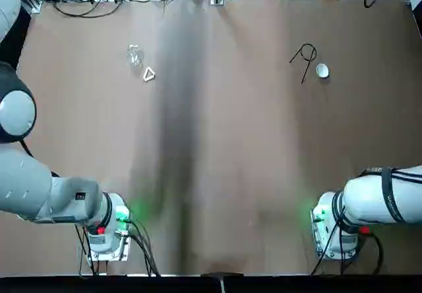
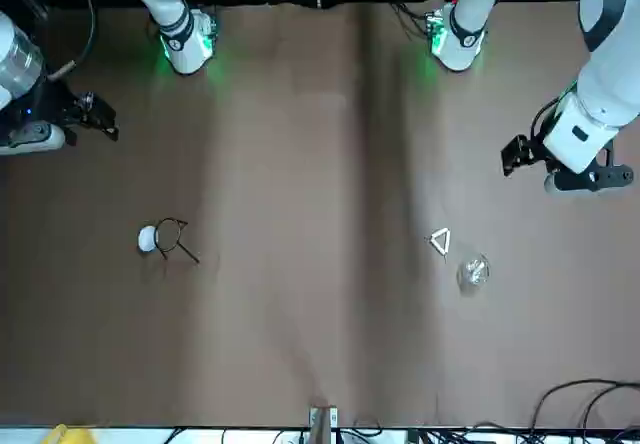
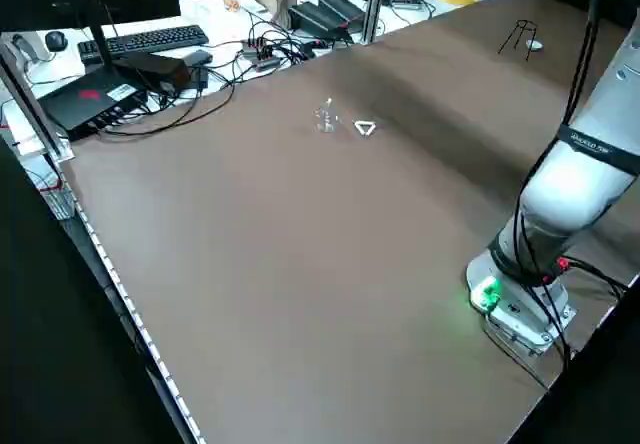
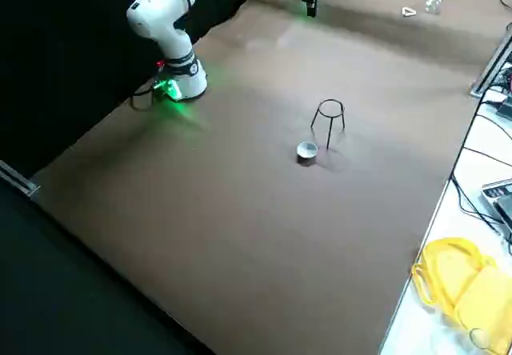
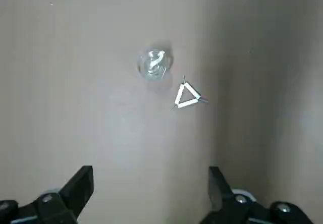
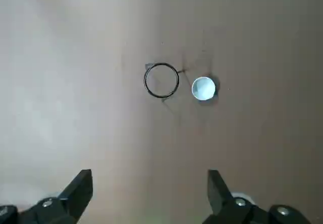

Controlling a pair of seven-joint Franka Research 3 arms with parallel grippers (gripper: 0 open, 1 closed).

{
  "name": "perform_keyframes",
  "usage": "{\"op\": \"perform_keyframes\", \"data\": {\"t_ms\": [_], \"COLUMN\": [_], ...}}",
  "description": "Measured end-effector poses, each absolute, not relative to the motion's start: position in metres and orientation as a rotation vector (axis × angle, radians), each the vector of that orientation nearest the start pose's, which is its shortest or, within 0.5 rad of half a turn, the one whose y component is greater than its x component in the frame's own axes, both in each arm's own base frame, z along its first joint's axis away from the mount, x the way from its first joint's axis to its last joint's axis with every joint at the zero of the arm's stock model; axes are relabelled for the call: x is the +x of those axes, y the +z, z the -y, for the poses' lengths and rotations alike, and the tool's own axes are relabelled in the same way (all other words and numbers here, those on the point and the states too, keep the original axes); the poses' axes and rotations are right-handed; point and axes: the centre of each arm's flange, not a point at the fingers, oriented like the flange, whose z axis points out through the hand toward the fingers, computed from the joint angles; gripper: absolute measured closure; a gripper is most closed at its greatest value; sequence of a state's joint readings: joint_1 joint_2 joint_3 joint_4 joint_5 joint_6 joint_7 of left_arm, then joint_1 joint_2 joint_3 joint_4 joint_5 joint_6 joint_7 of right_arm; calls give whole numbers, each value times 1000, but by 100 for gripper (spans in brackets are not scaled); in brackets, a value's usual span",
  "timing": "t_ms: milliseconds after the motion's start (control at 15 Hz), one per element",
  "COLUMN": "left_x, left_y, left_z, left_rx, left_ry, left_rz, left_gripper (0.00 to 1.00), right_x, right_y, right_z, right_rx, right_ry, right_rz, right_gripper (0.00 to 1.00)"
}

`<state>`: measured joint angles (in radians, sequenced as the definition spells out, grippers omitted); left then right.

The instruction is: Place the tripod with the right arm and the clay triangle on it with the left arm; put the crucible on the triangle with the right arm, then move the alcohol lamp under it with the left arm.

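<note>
1. Left gripper: raised over your table's left side; fingers apart, visible in its wrist view, outside the top view.
2. Alcohol lamp: clear glass, squat, narrow-topped.
3. Clay triangle: white, hollow, just beside it.
4. Tripod: black wire ring; your right side view reveals three upright-standing legs.
5. Crucible: round, white, just beside the tripod.
6. Right gripper: raised, right side; fingers apart.
</note>
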<state>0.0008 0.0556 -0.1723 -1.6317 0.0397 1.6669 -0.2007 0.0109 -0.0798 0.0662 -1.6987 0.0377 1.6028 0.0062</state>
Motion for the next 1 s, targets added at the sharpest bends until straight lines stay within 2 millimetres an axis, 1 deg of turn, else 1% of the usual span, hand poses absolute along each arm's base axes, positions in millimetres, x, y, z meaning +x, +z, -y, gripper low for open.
{"op": "perform_keyframes", "data": {"t_ms": [333, 467, 600, 733, 800, 1000], "left_x": [570, 574, 579, 588, 599, 612], "left_y": [570, 561, 542, 509, 468, 401], "left_z": [92, 93, 98, 109, 129, 165], "left_rx": [-3108, -3107, -3106, -3101, -3102, -3103], "left_ry": [29, 54, 105, 189, 243, 302], "left_rz": [38, 36, 13, -23, -75, -140], "left_gripper": [0, 0, 0, 0, 0, 0], "right_x": [526, 526, 526, 526, 526, 526], "right_y": [609, 609, 609, 609, 609, 609], "right_z": [-42, -40, -38, -37, -37, -39], "right_rx": [-3108, -3108, -3108, -3108, -3108, -3108], "right_ry": [65, 65, 64, 64, 64, 66], "right_rz": [96, 89, 82, 80, 81, 89], "right_gripper": [0, 0, 0, 0, 0, 0]}}
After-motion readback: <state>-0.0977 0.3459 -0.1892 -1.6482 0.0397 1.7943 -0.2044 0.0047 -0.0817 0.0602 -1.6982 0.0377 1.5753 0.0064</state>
